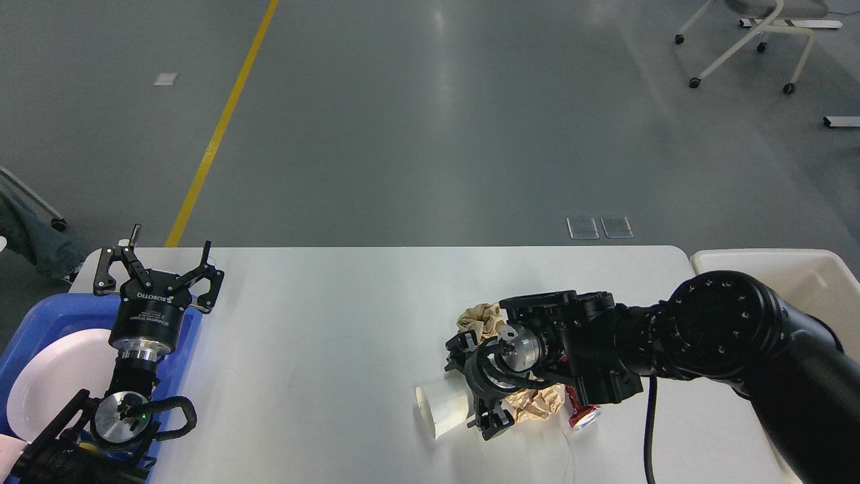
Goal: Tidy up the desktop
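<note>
The white table (322, 323) spreads beneath both sets of fingers. The left fingers (171, 252) are spread wide and empty; the right fingers (470, 386) straddle a tipped paper cup (440, 410), grip unclear.

head view, high, facing forward and down over desktop (349, 316)

My right gripper (474, 386): seen end-on and dark, both fingers visible. My wrist covers the middle of the crumpled brown paper (537, 403) and most of the red can (583, 415). Blue tray (40, 316) and cream bin (806, 269) cut off by frame edges.
</note>
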`<state>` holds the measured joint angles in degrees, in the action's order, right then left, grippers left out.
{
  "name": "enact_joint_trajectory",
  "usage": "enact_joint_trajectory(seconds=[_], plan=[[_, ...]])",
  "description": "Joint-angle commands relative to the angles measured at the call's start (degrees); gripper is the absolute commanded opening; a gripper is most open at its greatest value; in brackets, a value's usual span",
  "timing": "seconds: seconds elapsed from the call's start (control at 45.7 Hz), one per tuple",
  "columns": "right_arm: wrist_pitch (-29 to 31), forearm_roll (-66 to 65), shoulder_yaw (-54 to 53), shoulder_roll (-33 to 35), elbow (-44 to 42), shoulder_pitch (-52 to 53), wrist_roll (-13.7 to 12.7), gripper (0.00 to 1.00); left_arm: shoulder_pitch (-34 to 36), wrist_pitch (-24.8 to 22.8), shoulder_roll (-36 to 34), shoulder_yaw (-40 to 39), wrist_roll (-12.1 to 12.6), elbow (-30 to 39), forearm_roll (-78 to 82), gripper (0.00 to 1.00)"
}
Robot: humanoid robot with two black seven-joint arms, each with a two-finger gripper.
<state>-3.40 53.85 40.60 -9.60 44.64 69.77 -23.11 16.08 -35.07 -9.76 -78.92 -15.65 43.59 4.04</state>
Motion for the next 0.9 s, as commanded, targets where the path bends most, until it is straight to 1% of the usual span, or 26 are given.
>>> enact_joint_trajectory(seconds=[0.0,0.066,0.131,0.219,0.285,0.35,0.372,0.394,0.438,0.504,0.526,0.635,0.876], plan=[[-0.2,-0.6,0.0,-0.3,-0.1,-0.6,0.0,0.95,0.0,0.0,0.0,0.0,0.0,0.0,0.0,0.96],[-0.5,-0.6,0.0,-0.3,-0.1,-0.7,0.0,0.83,0.0,0.0,0.0,0.0,0.0,0.0,0.0,0.96],[-0.5,-0.6,0.0,-0.4,0.1,-0.7,-0.1,0.67,0.0,0.0,0.0,0.0,0.0,0.0,0.0,0.96],[-0.4,-0.2,0.0,-0.4,0.3,-0.8,-0.3,0.50,0.0,0.0,0.0,0.0,0.0,0.0,0.0,0.96],[-0.3,0.0,0.0,-0.4,0.4,-0.8,-0.4,0.31,0.1,0.0,0.0,0.0,0.0,0.0,0.0,0.96],[-0.3,0.3,-0.1,-0.4,0.6,-0.7,-0.4,0.10,0.0,0.0,0.0,0.0,0.0,0.0,0.0,0.96],[-0.2,0.3,-0.1,-0.4,0.6,-0.7,-0.4,0.04,0.0,0.0,0.0,0.0,0.0,0.0,0.0,0.96],[-0.2,0.3,-0.1,-0.4,0.7,-0.7,-0.4,0.01,0.0,0.0,0.0,0.0,0.0,0.0,0.0,0.96],[-0.2,0.3,-0.1,-0.4,0.6,-0.5,-0.4,0.01,0.0,0.0,0.0,0.0,0.0,0.0,0.0,0.96],[-0.1,0.1,-0.1,-0.4,1.5,0.2,-0.4,0.07,0.0,0.0,0.0,0.0,0.0,0.0,0.0,0.96],[0.1,0.1,-0.1,-0.3,2.1,0.5,-0.4,0.08,0.0,0.0,0.0,0.0,0.0,0.0,0.0,0.96],[0.3,-0.1,0.1,1.2,7.6,4.5,-0.4,0.08,0.0,0.0,0.0,0.0,0.0,0.0,0.0,0.96],[0.9,-0.6,1.3,6.3,22.8,16.9,-0.4,0.04,0.0,0.0,0.0,0.0,0.0,0.0,0.0,0.96]])
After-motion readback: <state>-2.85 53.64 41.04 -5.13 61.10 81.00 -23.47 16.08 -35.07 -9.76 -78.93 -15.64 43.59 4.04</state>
